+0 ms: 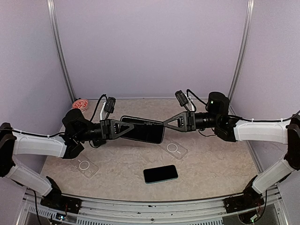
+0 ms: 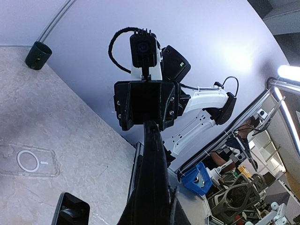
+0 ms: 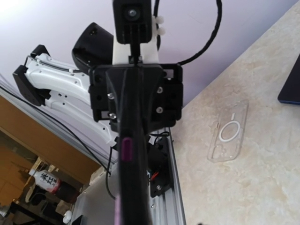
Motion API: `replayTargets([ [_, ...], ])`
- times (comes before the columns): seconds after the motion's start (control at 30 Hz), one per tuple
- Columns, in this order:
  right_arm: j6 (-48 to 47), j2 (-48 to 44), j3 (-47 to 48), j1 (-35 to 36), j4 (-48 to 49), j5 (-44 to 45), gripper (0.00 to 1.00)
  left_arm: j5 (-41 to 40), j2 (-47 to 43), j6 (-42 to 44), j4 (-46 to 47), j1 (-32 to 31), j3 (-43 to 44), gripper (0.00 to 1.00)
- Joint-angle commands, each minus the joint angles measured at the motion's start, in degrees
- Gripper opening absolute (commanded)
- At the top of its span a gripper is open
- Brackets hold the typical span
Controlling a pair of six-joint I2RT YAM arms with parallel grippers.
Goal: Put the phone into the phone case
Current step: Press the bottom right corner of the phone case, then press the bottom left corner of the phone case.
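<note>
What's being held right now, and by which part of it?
The black rectangular phone: the left hand clamps its left short end. The right hand sits at its right end, but its grip cannot be told.

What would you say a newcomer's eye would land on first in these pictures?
Most striking is the dark phone, held in mid-air over the table's middle between the left gripper, clamped on one end, and the right gripper at the other. On the table lie a second phone near the front, the left clear case and the right clear case.
</note>
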Motion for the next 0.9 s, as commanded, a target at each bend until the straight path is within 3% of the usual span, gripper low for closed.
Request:
replayTargets([
  [0.0, 0.75, 0.49, 0.06, 0.10, 2.60, -1.78, 0.40, -2.09, 0.13, 0.28, 4.10, -0.33, -0.34, 0.00],
  [0.37, -0.02, 2.87, 1.88, 1.53, 0.76, -3.15, 0.31, -3.05, 1.21, -0.28, 5.50, -0.33, -0.48, 0.00],
  [0.57, -1.46, 3.24, 3.48, 2.15, -2.14, -1.75, 0.18, -3.61, 1.23, -0.26, 5.30, -0.34, -0.94, 0.00],
  [0.73, -3.59, 3.68, 5.68, 2.44, -7.14, -0.46, 0.02, -4.78, 1.15, -0.12, 4.98, -0.35, -1.51, 0.00],
  [0.87, -4.89, 3.61, 6.43, 2.55, -10.01, 0.84, 0.00, -5.30, 1.27, -0.15, 4.85, -0.41, -1.78, 0.00],
])
